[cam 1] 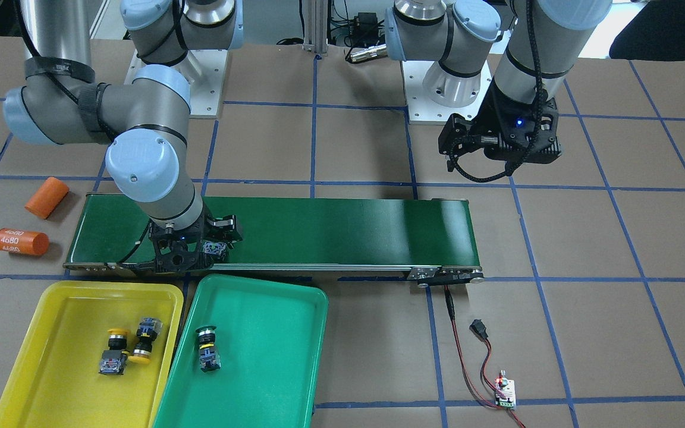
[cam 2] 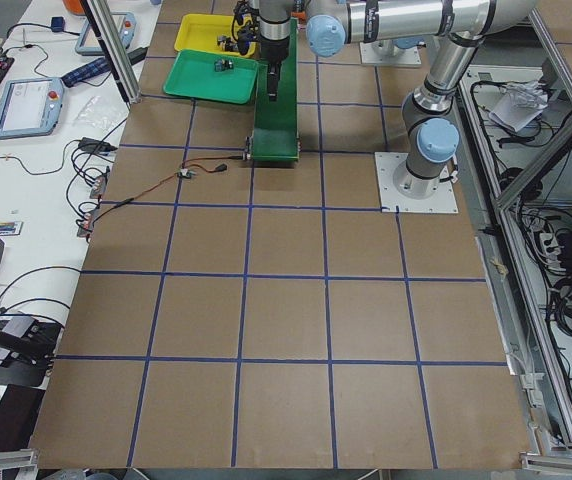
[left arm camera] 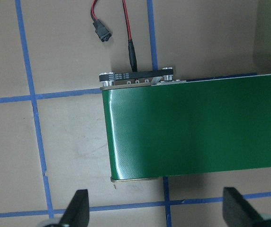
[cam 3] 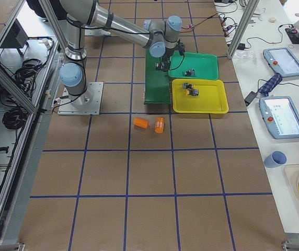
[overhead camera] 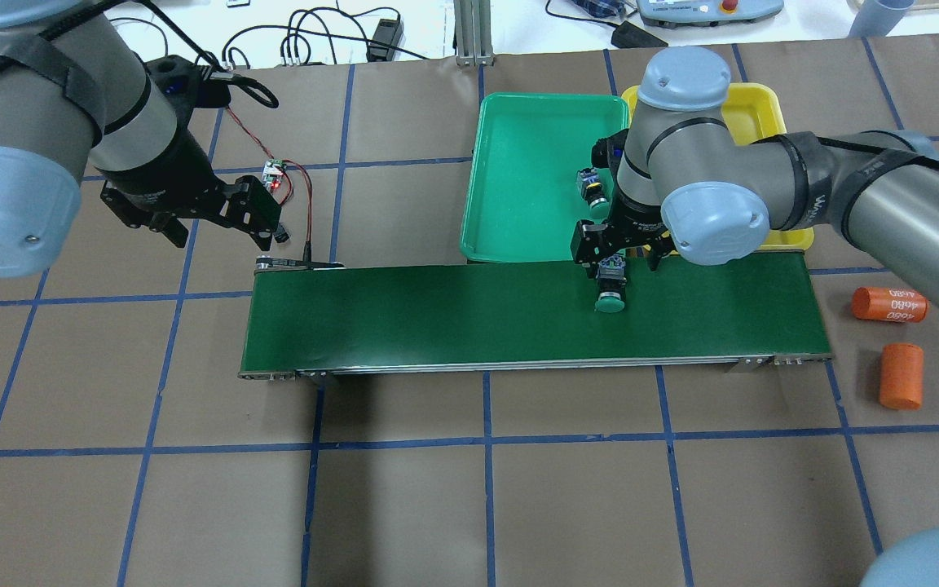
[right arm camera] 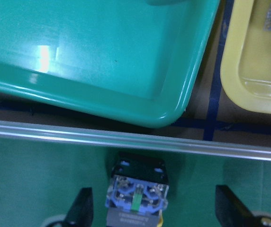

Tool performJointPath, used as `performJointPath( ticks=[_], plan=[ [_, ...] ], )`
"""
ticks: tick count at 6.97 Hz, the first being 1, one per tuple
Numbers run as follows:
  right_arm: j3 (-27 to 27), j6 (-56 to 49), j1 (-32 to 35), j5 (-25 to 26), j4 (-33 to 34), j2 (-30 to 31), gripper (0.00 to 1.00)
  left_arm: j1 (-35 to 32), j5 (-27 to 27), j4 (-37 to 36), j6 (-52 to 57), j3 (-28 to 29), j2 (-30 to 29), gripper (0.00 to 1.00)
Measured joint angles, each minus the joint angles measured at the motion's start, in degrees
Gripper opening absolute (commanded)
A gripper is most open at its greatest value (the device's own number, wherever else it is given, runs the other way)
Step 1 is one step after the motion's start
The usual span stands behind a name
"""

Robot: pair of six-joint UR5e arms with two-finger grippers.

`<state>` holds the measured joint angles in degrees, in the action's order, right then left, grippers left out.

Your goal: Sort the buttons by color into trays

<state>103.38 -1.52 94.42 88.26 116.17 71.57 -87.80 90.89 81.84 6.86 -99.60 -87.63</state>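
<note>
Item 1: right gripper [right arm camera: 153,204], black fingers spread wide, set either side of a green-capped button [overhead camera: 610,293] without touching it (glossy round cap, black barrel, blue-grey block). The button lies on the matte dark-green conveyor belt [overhead camera: 437,318].
Just beyond the fingertips: smooth green tray [cam 1: 259,368], rounded corners, holding a second green-capped button [cam 1: 207,349]. Beside it is a yellow tray [cam 1: 63,321] with one yellow-capped button [cam 1: 115,352] and its twin [cam 1: 145,337].
Item 2: left gripper [left arm camera: 154,208], jaws apart, empty, above the belt's metal roller end.

Overhead and front views opposed across the belt [overhead camera: 518,314], end views distant, wrist cameras close
</note>
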Motion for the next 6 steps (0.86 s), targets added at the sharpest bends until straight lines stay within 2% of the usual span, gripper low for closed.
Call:
performJointPath(
  ticks=[1, 2, 4, 6],
  plan=[
    [-0.04, -0.15, -0.03, 0.12, 0.51, -0.50, 0.23, 0.00, -0.20, -0.10, 0.00, -0.03, 0.06, 1.00],
    [-0.11, -0.26, -0.10, 0.36, 0.71, -0.63, 0.19, 0.00, -0.29, -0.13, -0.02, -0.05, -0.01, 1.00],
    [-1.63, -0.35, -0.13, 0.41, 0.86, -1.06, 0.19, 0.00, -0.16, -0.12, 0.02, -0.10, -0.02, 1.00],
    [-11.55, -0.23, 0.02, -0.13, 0.62, -6.68, 0.23, 0.00, -0.19, -0.16, 0.00, -0.09, -0.10, 1.00]
  ],
)
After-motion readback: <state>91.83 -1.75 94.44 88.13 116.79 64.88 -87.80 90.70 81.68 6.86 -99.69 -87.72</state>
